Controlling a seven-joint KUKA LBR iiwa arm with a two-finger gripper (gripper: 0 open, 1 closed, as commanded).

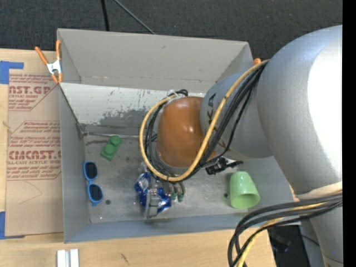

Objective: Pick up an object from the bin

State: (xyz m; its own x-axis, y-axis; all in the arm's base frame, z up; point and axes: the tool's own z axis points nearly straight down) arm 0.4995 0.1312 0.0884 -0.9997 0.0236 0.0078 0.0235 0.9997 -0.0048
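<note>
The arm (pixel 289 104) reaches into the grey metal bin (pixel 150 60) from the right and bends down over the front middle of the floor. An orange cover (pixel 179 129) on its wrist, ringed by yellow and black cables (pixel 146 132), hides most of what lies beneath it. The hand (pixel 161 196) is low, just under that cover, at a blue and white crumpled thing (pixel 143 187) lying near the front wall, a little left of the middle. The hand appears to touch or sit right on top of this thing, but the cover and the thing's own folds hide the tip, so one cannot tell whether the hand is released or clenched, nor whether it grasps anything. To the left, near the left wall, a pair of blue sunglasses (pixel 92 182) lies flat on the floor. Behind them, further toward the back, sits a small green block (pixel 111 147). On the right side of the floor, well apart from the hand, a light green cup (pixel 243 191) lies tipped on its side, partly beneath the arm.
</note>
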